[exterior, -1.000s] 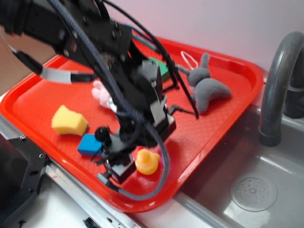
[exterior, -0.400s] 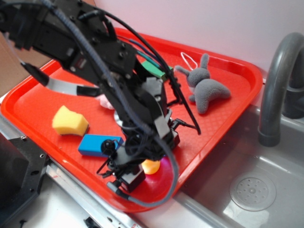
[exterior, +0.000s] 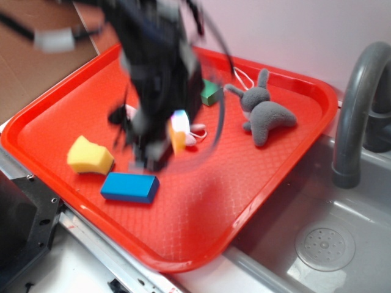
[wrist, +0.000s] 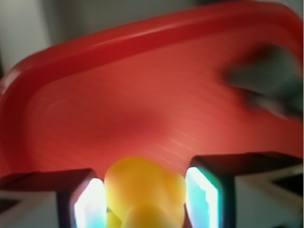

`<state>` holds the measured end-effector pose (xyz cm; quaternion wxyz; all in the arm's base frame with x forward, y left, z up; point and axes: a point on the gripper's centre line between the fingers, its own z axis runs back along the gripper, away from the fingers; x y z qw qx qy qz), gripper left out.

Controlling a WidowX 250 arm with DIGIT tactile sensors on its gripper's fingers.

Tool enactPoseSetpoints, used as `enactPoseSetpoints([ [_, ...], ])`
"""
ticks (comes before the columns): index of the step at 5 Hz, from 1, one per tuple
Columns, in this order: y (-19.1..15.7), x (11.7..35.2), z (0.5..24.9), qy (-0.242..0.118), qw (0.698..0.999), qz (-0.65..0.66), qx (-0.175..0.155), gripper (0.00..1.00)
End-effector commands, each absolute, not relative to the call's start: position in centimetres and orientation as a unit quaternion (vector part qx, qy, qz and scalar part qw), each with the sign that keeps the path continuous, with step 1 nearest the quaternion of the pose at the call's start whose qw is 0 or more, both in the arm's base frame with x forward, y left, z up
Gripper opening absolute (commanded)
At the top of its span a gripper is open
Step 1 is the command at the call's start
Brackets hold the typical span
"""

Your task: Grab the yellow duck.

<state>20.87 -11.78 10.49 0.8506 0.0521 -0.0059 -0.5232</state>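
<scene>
In the wrist view the yellow duck (wrist: pixel 145 192) fills the lower centre, clamped between the two fingers (wrist: pixel 88 202) of the pincer (wrist: pixel 145 199). From outside, the blurred arm (exterior: pixel 156 73) reaches down from the upper left, holding the duck, it seems, clear of the red tray (exterior: pixel 256 183). Nearest lies a blue block (exterior: pixel 129 187), then a sponge (exterior: pixel 89 156); a grey plush rabbit (exterior: pixel 266 113) lies farther back.

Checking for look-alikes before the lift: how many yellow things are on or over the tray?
2. The yellow duck sits between the jaws of the gripper, above the red tray. The yellow sponge lies near the tray's left edge, behind the blue block. The blurred arm may hide more.
</scene>
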Motion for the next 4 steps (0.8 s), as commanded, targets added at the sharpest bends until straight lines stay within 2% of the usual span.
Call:
enactPoseSetpoints([
  [1,-7.4,20.4,19.4,0.0,0.95,-0.299,0.087,0.0],
  [2,-7.4,18.6,22.2,-0.018,0.981,-0.176,0.081,0.0],
  [3,-8.2,17.7,22.7,-0.017,0.995,-0.052,0.089,0.0],
  [4,-8.5,17.9,22.2,0.004,0.999,-0.027,0.042,0.0],
])
